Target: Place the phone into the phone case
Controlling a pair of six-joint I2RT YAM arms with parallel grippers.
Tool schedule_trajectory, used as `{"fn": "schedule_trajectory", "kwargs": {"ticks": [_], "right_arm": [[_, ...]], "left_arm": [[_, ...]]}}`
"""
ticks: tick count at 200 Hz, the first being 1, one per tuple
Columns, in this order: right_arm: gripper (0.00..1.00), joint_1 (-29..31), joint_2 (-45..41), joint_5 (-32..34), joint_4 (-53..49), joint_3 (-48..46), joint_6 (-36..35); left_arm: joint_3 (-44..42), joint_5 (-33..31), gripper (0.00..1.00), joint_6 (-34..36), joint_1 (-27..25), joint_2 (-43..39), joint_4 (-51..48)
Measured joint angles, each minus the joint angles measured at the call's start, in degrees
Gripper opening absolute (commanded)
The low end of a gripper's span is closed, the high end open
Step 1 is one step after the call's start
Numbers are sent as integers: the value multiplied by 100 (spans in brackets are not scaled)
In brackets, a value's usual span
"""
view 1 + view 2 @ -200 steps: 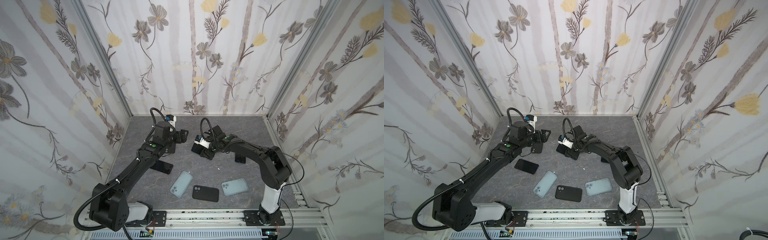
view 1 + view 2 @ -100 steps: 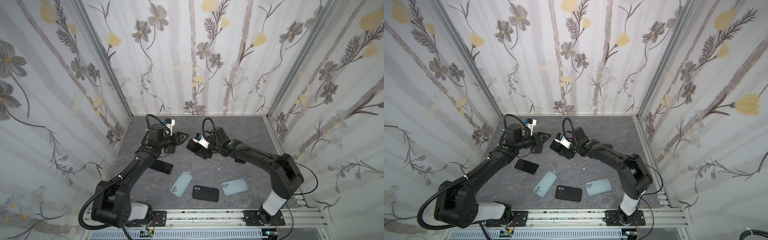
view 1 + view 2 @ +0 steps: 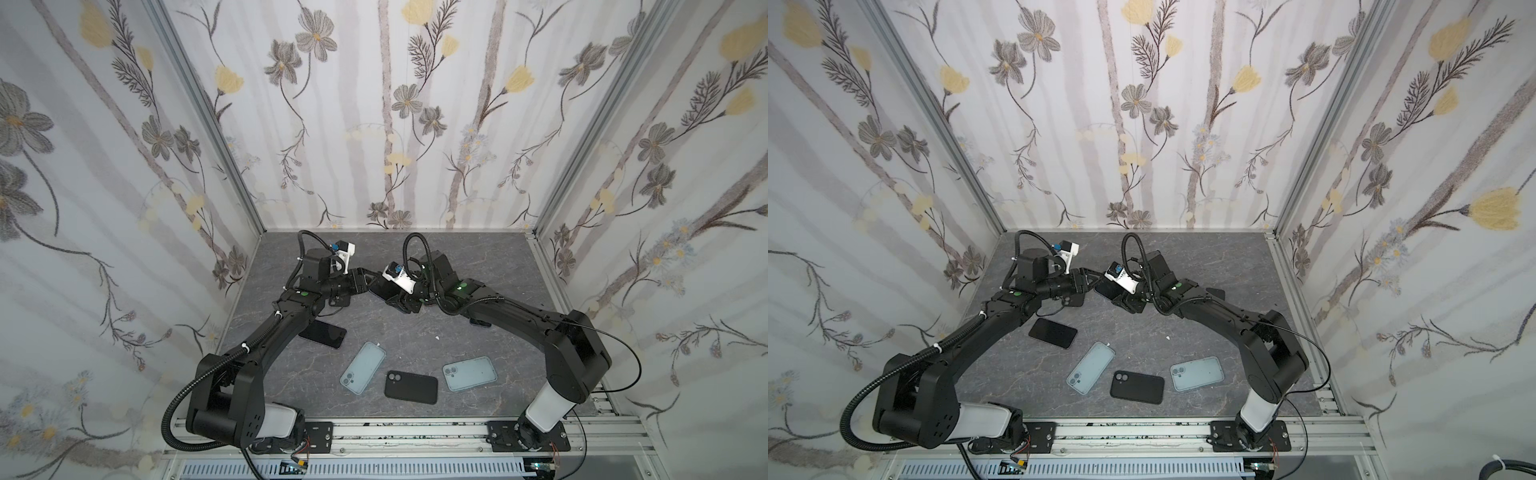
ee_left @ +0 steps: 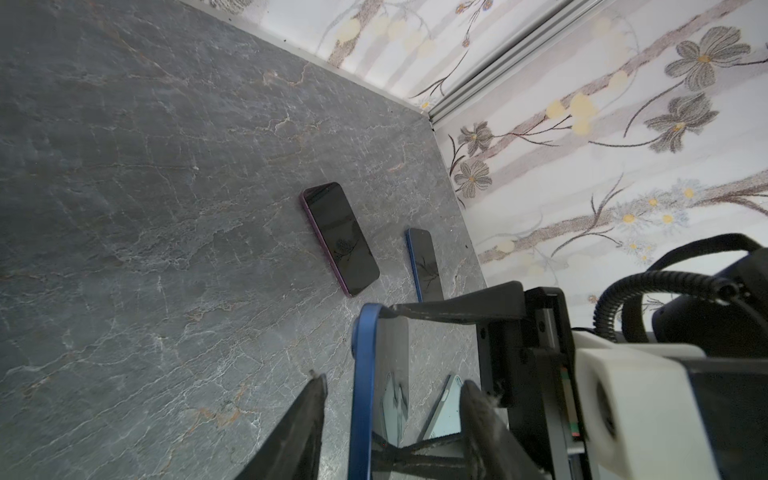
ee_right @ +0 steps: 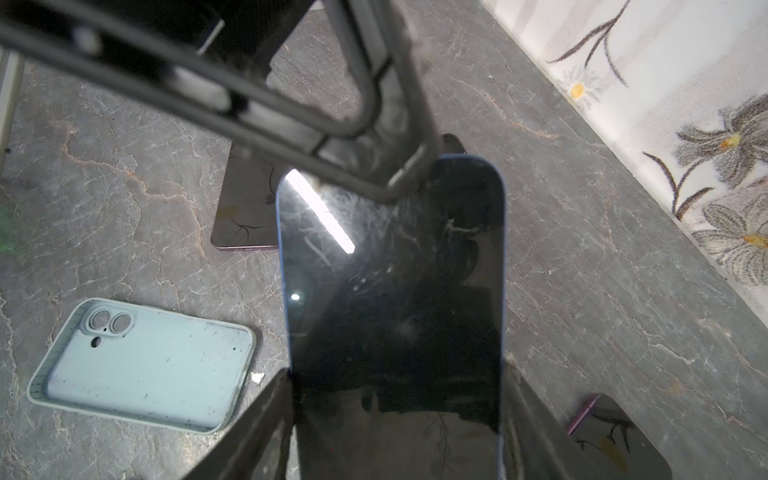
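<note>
A: Where's the blue phone [image 5: 390, 291]?
B: In the right hand [image 5: 395, 386], pinched across its long edges and held off the desk [image 5: 582, 270]. Its far end sticks out past the fingertips [image 5: 257, 424]. We read that as an offer to the other hand.
A: Left hand [image 4: 392, 384]?
B: Spread, with its fingers [image 4: 307, 424] astride that free end, edge-on. A gap shows on both sides, so we'd say no grip yet.
A: Why hand over?
B: Our guess is a regrasp by the end, so the long edges are free to seat in a case.
A: Case?
B: The teal case [image 5: 141, 365] lies flat on the desk, below and beside the right hand, well apart from the phone.
A: Risk?
B: Slick glass. If we release before the left hand clamps, it drops.
</note>
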Motion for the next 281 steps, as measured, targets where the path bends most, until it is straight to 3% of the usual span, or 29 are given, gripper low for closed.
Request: {"fn": "schedule_trajectory", "kwargs": {"ticks": [109, 169, 191, 202, 218, 244, 247, 249, 281], "right_arm": [[40, 0, -50, 39, 59, 98, 42], [42, 0, -50, 37, 66, 136, 107], [44, 0, -50, 42, 55, 144, 111], [49, 4, -50, 44, 55, 151, 146], [65, 7, -50, 33, 59, 155, 149], [82, 28, -98, 37, 68, 155, 234], [96, 28, -111, 42, 74, 155, 269], [99, 28, -125, 42, 85, 155, 295], [100, 9, -363, 48, 472, 90, 612]], "left_arm": [[39, 111, 31, 79, -57, 11, -107], [76, 120, 0, 125, -57, 13, -164], [85, 105, 0, 144, -57, 11, -155], [57, 109, 0, 101, -57, -9, -101], [-50, 107, 0, 48, -50, -76, 42], [-199, 90, 0, -33, -44, -249, 188], [-216, 87, 0, -44, -42, -273, 210], [-232, 79, 0, -48, -39, -291, 223], [-568, -4, 0, -278, 61, -627, 634]]}}
